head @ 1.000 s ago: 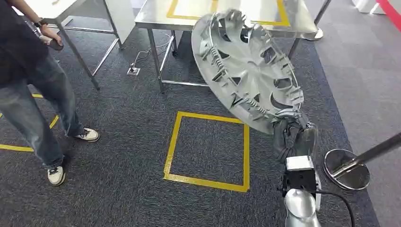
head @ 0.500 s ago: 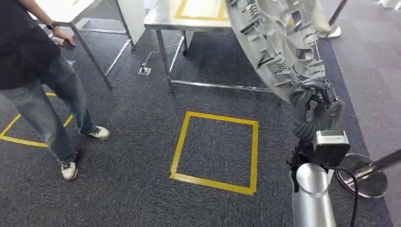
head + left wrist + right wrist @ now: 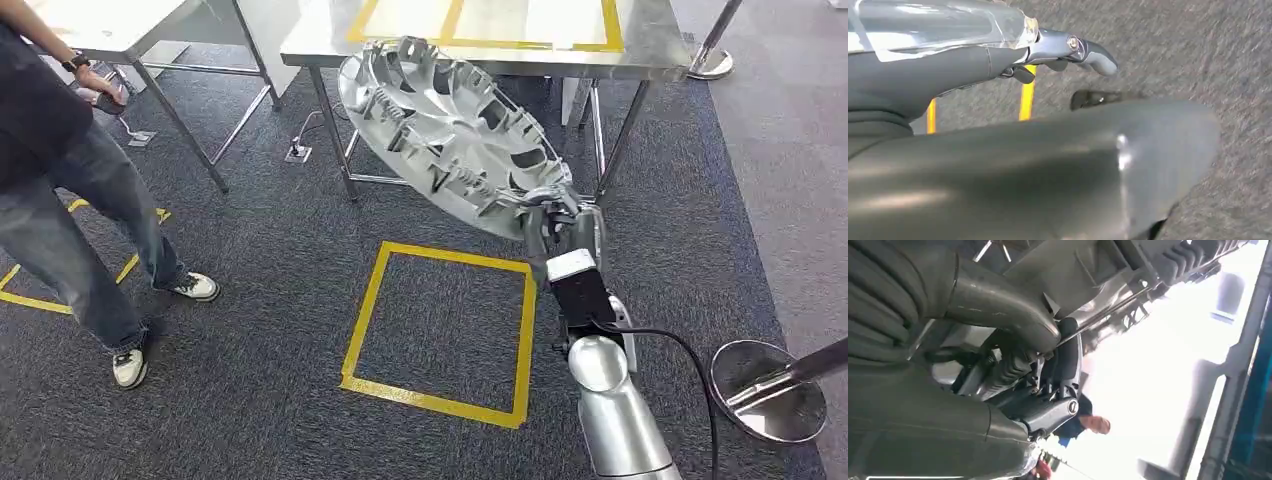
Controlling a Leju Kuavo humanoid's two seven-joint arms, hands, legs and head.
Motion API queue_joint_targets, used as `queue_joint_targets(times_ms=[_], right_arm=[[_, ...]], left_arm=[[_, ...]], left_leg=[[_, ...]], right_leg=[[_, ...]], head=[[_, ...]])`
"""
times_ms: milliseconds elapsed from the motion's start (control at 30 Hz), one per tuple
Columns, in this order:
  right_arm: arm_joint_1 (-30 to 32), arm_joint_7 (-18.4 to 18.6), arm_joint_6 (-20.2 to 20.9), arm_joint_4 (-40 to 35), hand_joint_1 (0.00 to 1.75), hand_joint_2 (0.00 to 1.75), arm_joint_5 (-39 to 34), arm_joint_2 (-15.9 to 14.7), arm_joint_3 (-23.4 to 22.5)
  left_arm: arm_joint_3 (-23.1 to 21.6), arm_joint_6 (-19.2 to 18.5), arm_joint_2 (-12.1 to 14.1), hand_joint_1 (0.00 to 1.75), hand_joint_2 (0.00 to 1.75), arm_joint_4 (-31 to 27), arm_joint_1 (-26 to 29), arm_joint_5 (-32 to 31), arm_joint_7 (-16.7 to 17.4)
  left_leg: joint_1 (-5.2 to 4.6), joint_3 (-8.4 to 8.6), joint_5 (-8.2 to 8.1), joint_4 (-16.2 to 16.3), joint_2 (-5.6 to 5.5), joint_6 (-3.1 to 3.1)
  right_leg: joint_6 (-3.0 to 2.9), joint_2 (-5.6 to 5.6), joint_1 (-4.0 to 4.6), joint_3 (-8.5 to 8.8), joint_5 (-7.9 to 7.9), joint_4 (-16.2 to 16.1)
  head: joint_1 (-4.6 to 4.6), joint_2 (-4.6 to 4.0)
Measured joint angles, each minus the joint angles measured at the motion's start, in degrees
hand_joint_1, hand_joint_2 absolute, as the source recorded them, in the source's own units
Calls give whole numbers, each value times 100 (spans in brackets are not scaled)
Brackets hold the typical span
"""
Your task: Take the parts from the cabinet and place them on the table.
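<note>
A large silver hubcap point(image 3: 450, 130) hangs tilted in the air, its ribbed back side facing me, in front of the steel table point(image 3: 640, 45) marked with yellow tape. My right hand point(image 3: 560, 225) grips the hubcap at its lower rim. The right wrist view shows the same hold up close, with dark fingers point(image 3: 1058, 355) curled around the rim of the hubcap point(image 3: 1088, 280). My left hand point(image 3: 998, 100) hangs over the grey carpet with its fingers point(image 3: 1093, 52) stretched out and nothing in them.
A person point(image 3: 60, 180) in jeans stands at the left, beside a second metal table point(image 3: 110, 20). A yellow tape square point(image 3: 440, 320) marks the carpet before me. A chrome stanchion base point(image 3: 765, 390) stands at the lower right, and a power socket point(image 3: 297, 153) lies under the table.
The view has shifted as the camera moved. My right hand has swung the hubcap from high at the right down and leftward, and it now hangs in front of the steel table.
</note>
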Motion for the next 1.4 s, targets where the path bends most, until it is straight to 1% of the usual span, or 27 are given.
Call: queue_joint_targets(times_ms=[67,100,167,233,267,300,333,367,400,467,533,567,667,700,767,800,833,900,967,1000,1033,1100,1167,1233,1333,1367,1400], right_arm=[[-68,17,0,106,175,175,-26,22,17],[-128,17,7,181,175,175,-33,37,65],[-207,24,20,334,175,175,-46,83,126],[-253,41,28,468,175,175,-63,107,157],[-277,44,28,524,175,175,-70,118,172],[-299,50,26,578,175,175,-83,129,188],[-298,55,24,634,175,175,-94,133,197],[-330,48,0,732,175,175,-120,127,201],[-360,54,-2,793,175,175,-138,144,214],[-434,50,-13,802,175,175,-146,162,212],[-475,52,-26,817,175,175,-157,148,203],[-497,48,-44,817,175,175,-164,148,203],[-526,37,-61,824,175,175,-179,129,190],[-520,37,-63,832,175,175,-181,116,186],[-513,39,-66,852,175,175,-181,92,186],[-508,41,-68,856,175,175,-186,85,183],[-505,41,-72,856,175,175,-199,70,172],[-509,35,-98,854,175,175,-208,65,155],[-534,28,-109,852,175,175,-205,52,135],[-524,26,-122,852,175,175,-205,52,118],[-519,24,-127,852,175,175,-205,57,102],[-519,26,-129,852,175,175,-205,57,89],[-492,24,-138,852,175,175,-208,54,78],[-425,24,-140,854,175,175,-208,48,67],[-355,24,-138,870,175,175,-205,46,61],[-364,24,-136,876,175,175,-205,48,61],[-381,24,-136,878,175,175,-205,50,50]], left_arm=[[13,4,-11,0,0,0,-22,15,4],[22,7,-17,0,0,0,-16,26,4],[48,24,-31,0,0,7,24,46,11],[74,37,-39,0,0,7,45,50,11],[79,39,-42,0,0,7,49,50,4],[85,39,-44,0,0,9,60,48,-4],[94,42,-39,0,0,11,81,50,-4],[101,48,-26,0,0,18,107,48,-4],[107,52,-24,0,0,31,129,48,-4],[113,61,-50,0,0,31,122,50,-7],[118,46,-81,0,0,28,74,48,-13],[127,20,-81,0,0,28,62,52,-13],[157,-48,-81,0,0,28,56,96,-39],[157,-55,-81,0,0,28,57,96,-48],[160,-74,-81,0,0,28,58,94,-63],[160,-83,-81,0,0,28,58,81,-68],[160,-87,-92,0,0,31,61,74,-74],[164,-107,-107,0,0,41,56,64,-96],[162,-140,-166,0,0,44,62,48,-96],[162,-142,-195,0,0,46,59,39,-98],[157,-153,-161,0,0,33,58,24,-100],[160,-155,-151,0,0,33,52,4,-103],[160,-160,-103,0,0,33,54,0,-103],[162,-195,-87,0,0,35,65,0,-98],[160,-225,-68,0,0,35,68,7,-94],[160,-234,-127,0,0,46,58,9,-81],[164,-247,-100,0,0,41,42,22,-81]], left_leg=[[-38,-640,337,925,217,65],[-78,-1001,238,1324,265,95],[-158,-1511,-308,1662,275,155],[-250,-1710,-753,1415,270,299],[-310,-1709,-742,1110,268,382],[-395,-1668,-409,677,248,527],[-469,-1606,396,182,190,699],[-582,-1613,1159,-188,109,795],[-671,-1564,1227,-336,60,820],[-629,-1540,1271,-202,39,681],[-593,-1426,1412,-199,53,646],[-600,-1365,1338,-191,58,694],[-681,-1271,1209,-190,89,807],[-728,-1230,1163,-190,87,852],[-867,-1089,1066,-193,50,944],[-950,-1001,1028,-197,25,969],[-1008,-941,993,-198,10,1016],[-872,-960,977,-183,3,972],[-774,-938,994,-258,-5,873],[-813,-888,1030,-329,-19,859],[-829,-907,1045,-358,9,874],[-746,-1086,739,101,79,648],[-566,-1516,401,958,147,430],[-366,-1667,421,1240,220,208],[-54,-932,1080,-99,366,-202],[-86,-882,811,-68,279,-379],[-99,-860,698,-60,221,-184]], right_leg=[[-64,-59,51,148,-97,-71],[-103,-78,80,257,-150,-131],[-149,-79,137,549,-236,-270],[-161,-48,207,880,-341,-397],[-170,-48,242,1043,-408,-475],[-175,-49,289,1217,-482,-547],[-190,-49,281,1296,-557,-670],[-170,0,334,1474,-626,-679],[-149,53,391,1519,-742,-716],[-272,101,426,1662,-952,-821],[-240,48,410,1864,-1012,-805],[-225,-49,420,1714,-1137,-510],[-262,-119,515,704,-1613,889],[-314,-119,553,436,-1552,1118],[-527,-117,669,330,-952,696],[-752,-112,734,441,-555,203],[-998,-113,679,572,-233,-213],[-1139,-110,746,673,-234,-447],[-1147,-91,813,730,-206,-575],[-1163,-90,788,787,-140,-729],[-1017,-123,654,959,-29,-925],[-863,-139,531,1053,37,-1043],[-593,-156,376,1089,-23,-1043],[-371,-168,201,1174,-129,-1037],[12,-174,-88,1377,-383,-940],[138,-195,-75,1354,-469,-924],[210,-189,-85,1364,-539,-907]], head=[[-91,-2],[-93,-2],[-133,-2],[-151,-2],[-146,-2],[-166,-2],[-197,-2],[-142,-2],[-179,-2],[-164,-2],[-142,-2],[-91,-2],[-59,-2],[-52,-2],[-35,-2],[-28,-2],[-59,-2],[-219,-2],[-122,-2],[-102,-2],[-9,-2],[-46,-2],[-57,-2],[-59,-2],[-65,-2],[-129,-2],[-262,-2]])
